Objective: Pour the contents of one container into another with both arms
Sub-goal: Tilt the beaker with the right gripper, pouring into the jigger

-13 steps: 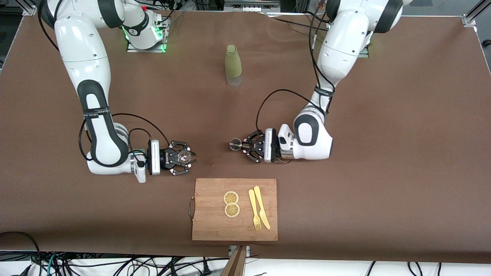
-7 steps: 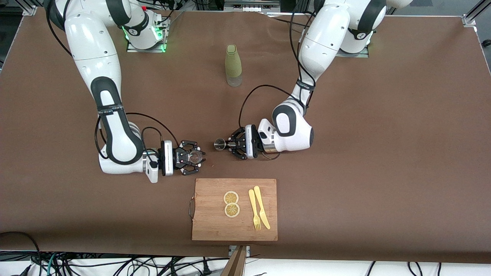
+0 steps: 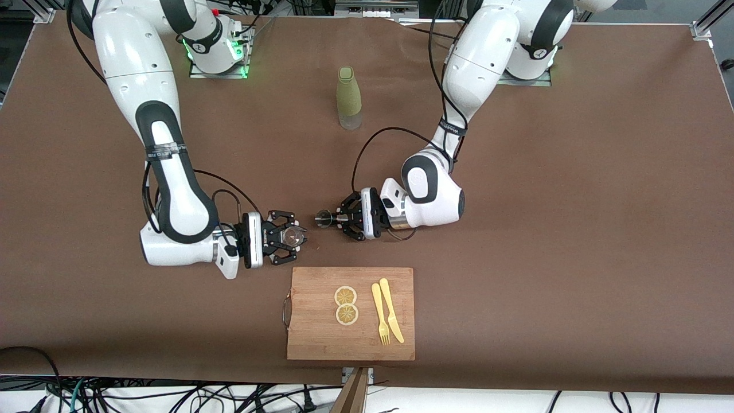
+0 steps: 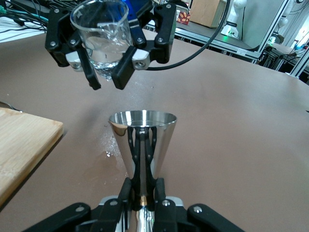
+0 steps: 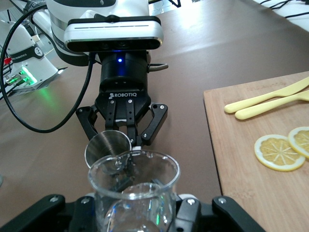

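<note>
My left gripper (image 3: 338,218) is shut on the waist of a steel jigger (image 3: 323,218), which stands upright with its mouth (image 4: 142,117) open upward. My right gripper (image 3: 289,236) is shut on a clear glass beaker (image 3: 295,235) that seems to hold a little clear liquid. The two vessels hang close together over the brown table, just above the cutting board's edge that is farthest from the front camera. In the left wrist view the beaker (image 4: 102,41) sits a short way past the jigger. In the right wrist view the jigger (image 5: 107,147) shows just past the beaker's rim (image 5: 133,166).
A wooden cutting board (image 3: 312,332) near the table's front edge carries two lemon slices (image 3: 346,305), a yellow fork (image 3: 379,314) and a yellow knife (image 3: 391,310). A green bottle (image 3: 348,97) stands between the arm bases. Small wet spots (image 4: 108,153) mark the table under the jigger.
Both arms have moved toward the table's middle, bringing the jigger and the beaker close together. Each gripper has kept its hold.
</note>
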### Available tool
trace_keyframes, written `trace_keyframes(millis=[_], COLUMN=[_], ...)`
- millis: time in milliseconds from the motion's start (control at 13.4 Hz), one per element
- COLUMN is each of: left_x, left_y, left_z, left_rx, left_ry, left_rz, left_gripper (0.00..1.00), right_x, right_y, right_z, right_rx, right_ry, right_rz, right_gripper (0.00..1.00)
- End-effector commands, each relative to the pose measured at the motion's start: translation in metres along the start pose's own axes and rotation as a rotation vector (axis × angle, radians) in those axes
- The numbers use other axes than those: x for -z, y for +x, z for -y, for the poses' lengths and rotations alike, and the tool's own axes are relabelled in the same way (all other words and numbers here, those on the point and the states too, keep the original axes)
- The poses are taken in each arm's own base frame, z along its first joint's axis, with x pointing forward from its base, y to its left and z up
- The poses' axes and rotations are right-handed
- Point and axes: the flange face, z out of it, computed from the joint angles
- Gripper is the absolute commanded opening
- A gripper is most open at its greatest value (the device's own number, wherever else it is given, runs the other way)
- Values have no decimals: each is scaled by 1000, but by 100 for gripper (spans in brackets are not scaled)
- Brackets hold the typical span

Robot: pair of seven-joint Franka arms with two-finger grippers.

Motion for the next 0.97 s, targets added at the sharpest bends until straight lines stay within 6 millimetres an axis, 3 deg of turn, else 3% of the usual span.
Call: trace_keyframes(millis=[0, 596, 894], left_x=[-4, -4, -4], left_y=[6, 8, 8], left_z=[4, 4, 4], left_rx=[5, 4, 9], left_ry=[17, 17, 16], left_rz=[-28, -48, -59], left_gripper=[0, 0, 0], right_x=[-3, -19, -19], right_y=[13, 22, 40], right_z=[6, 11, 11], right_rx=[-22, -29, -52], right_ry=[14, 24, 21], right_rz=[56, 128, 189], right_gripper=[27, 27, 27])
